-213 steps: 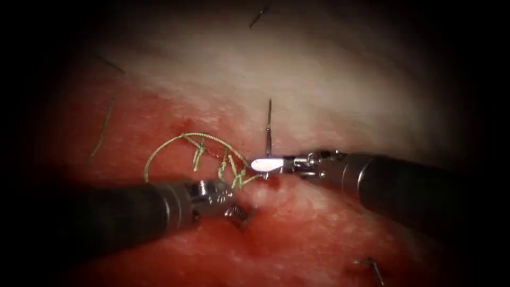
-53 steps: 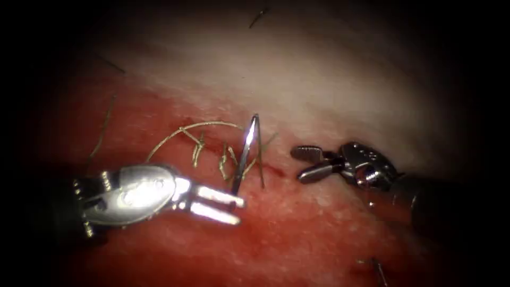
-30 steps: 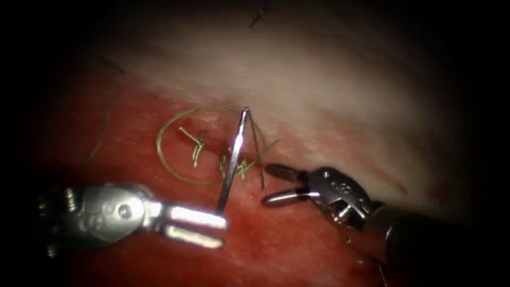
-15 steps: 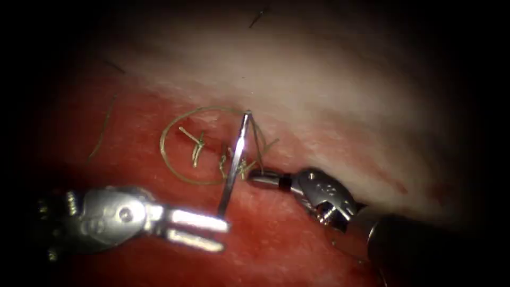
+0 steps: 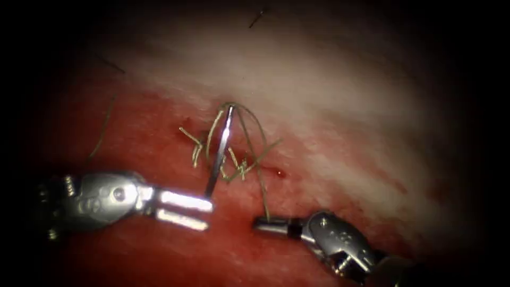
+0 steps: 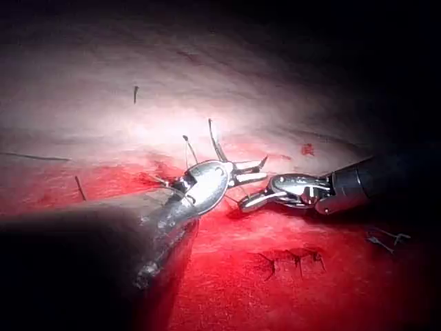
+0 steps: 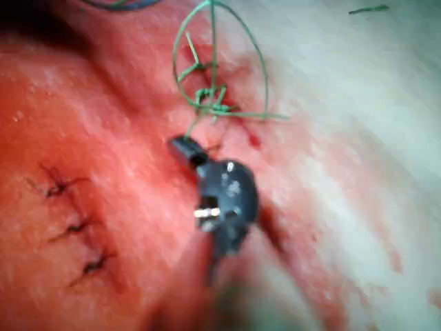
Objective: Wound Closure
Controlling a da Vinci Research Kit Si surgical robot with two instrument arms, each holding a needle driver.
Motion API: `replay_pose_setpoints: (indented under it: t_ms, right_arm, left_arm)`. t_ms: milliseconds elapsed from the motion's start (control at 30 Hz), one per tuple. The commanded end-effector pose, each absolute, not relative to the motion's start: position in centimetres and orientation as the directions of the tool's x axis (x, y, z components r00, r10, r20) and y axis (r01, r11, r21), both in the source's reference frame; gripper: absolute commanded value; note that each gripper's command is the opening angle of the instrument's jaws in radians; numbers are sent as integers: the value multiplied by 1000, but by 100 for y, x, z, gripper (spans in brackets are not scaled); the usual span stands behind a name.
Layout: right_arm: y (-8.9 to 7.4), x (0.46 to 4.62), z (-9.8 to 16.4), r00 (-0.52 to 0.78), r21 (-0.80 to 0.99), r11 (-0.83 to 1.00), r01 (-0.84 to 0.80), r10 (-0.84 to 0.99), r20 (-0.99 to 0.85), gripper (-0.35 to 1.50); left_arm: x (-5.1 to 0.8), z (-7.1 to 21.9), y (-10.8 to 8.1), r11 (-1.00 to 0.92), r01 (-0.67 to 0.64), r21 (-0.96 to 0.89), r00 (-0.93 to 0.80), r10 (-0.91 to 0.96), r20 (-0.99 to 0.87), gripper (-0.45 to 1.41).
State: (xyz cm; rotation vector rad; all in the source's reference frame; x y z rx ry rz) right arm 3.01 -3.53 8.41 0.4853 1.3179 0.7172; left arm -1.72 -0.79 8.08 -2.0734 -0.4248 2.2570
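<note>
My left tool (image 5: 208,204) lies low on the left of the stitched cut (image 5: 234,166), jaws shut on the curved needle (image 5: 219,151) near its pointed end. The needle stands free of the tissue (image 5: 329,90), its tail up over the cut. From the tail, thread (image 5: 254,154) arcs down to my right tool (image 5: 259,224), low on the right and shut on the strand. The left wrist view has the left jaws (image 6: 253,171), the needle (image 6: 216,141) and the right tool (image 6: 272,197) close together. In the right wrist view the thread (image 7: 256,62) loops above the right jaws (image 7: 183,147).
Knotted thread ends (image 5: 195,146) stick up along the cut, with a drop of red fluid (image 5: 280,172) beside them. Loose cut ends of thread (image 5: 102,130) lie on the tissue at the left. Several dark finished stitches (image 7: 72,224) sit on a neighbouring wound.
The right tool shut on the thread beside the needle and drew it down and right, shrinking the round loop. The left tool shifted left with the needle.
</note>
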Motion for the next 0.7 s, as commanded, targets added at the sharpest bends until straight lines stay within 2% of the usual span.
replay_pose_setpoints:
  t_ms: [33, 233, 267, 300, 367, 400, 467, 700]
  right_arm:
    - [-359, 315, 833, 81, 699, 695, -168, 716, -693, -35]
    - [-358, 318, 801, 29, 711, 696, -100, 716, -697, -35]
    - [-355, 316, 801, 29, 692, 715, -99, 697, -717, 0]
    - [-351, 314, 802, 28, 663, 743, -95, 668, -744, 47]
    - [-344, 310, 807, 22, 629, 767, -126, 636, -771, 108]
    - [-340, 310, 812, 30, 600, 787, -144, 609, -792, 126]
    - [-334, 308, 821, 39, 564, 812, -151, 575, -817, 133]
    - [-319, 305, 865, 81, 427, 884, -187, 448, -891, 133]
  left_arm:
    - [-176, 815, -79, -961, 150, -233, -100, 219, -971, -45]
    - [-171, 814, -77, -960, 151, -235, -104, 221, -970, -45]
    - [-170, 814, -76, -960, 152, -235, -103, 221, -970, -45]
    - [-169, 814, -76, -960, 151, -235, -105, 221, -970, -45]
    - [-166, 813, -76, -960, 151, -235, -106, 221, -970, -45]
    - [-164, 813, -76, -960, 152, -236, -106, 221, -969, -45]
    - [-161, 811, -76, -960, 149, -237, -108, 222, -969, -45]
    - [-147, 806, -66, -959, 142, -246, -116, 231, -966, -45]
